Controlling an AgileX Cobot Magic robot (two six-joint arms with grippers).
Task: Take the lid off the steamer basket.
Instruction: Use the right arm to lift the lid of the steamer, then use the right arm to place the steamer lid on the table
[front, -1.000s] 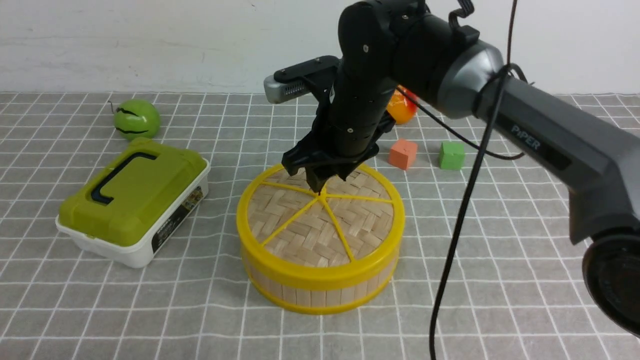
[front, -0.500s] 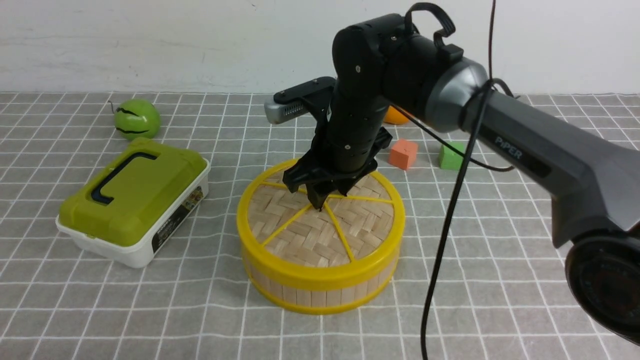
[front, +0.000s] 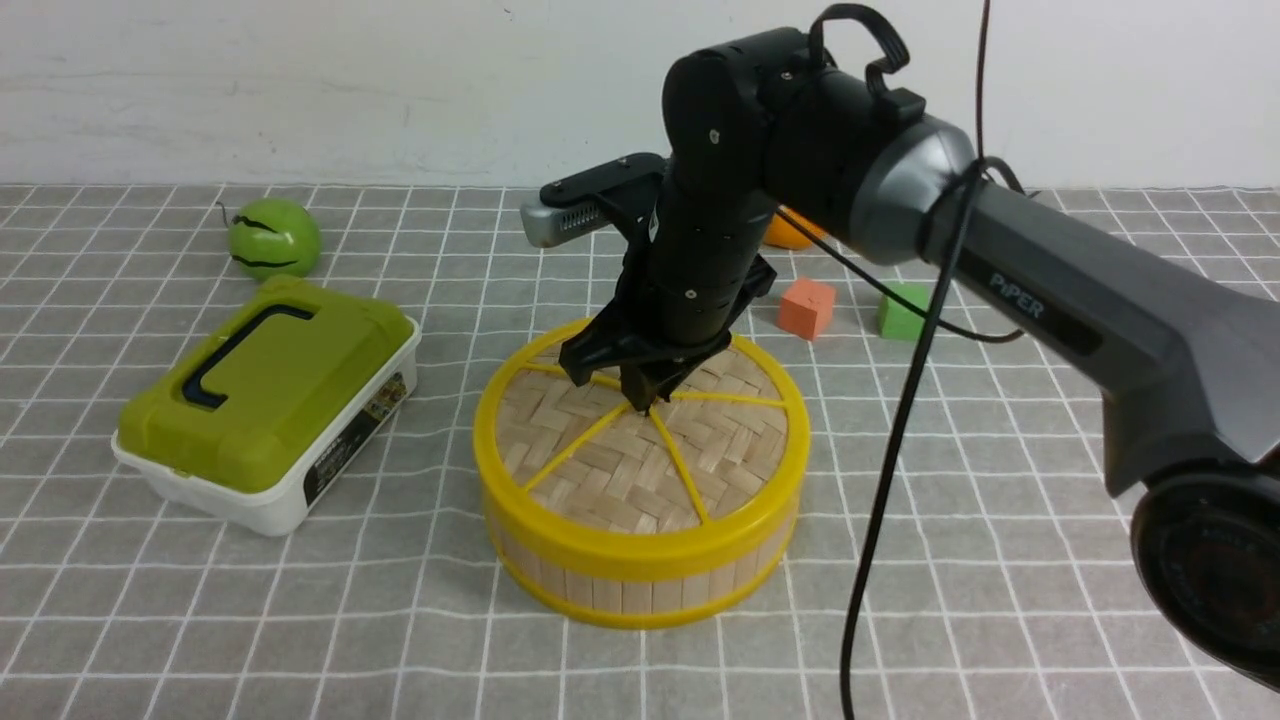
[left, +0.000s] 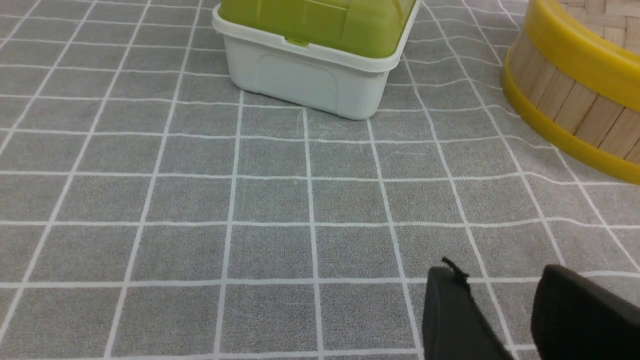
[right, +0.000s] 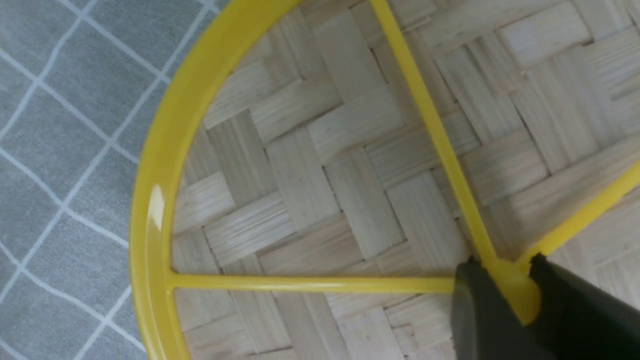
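The lid (front: 620, 470), a woven bamboo disc with yellow rim and spokes, sits flat on the steamer basket (front: 620, 590) at the middle of the table. My right gripper (front: 640, 400) points down at the lid's centre and is shut on the yellow knob (right: 515, 290), with one finger on each side of it. The right wrist view shows the spokes meeting at my right gripper (right: 505, 272). My left gripper (left: 500, 280) is open and empty, low over the cloth, left of the basket's wall (left: 575, 107). It does not show in the front view.
A white box with an olive-green lid (front: 265, 400) stands left of the basket. A green ball (front: 273, 237) lies at the back left. An orange cube (front: 806, 307), a green cube (front: 903, 310) and an orange fruit (front: 790, 235) lie behind. A black cable (front: 900, 430) hangs right of the basket.
My right gripper has come down onto the lid's centre and closed on the knob. The lid has stayed seated on the basket.
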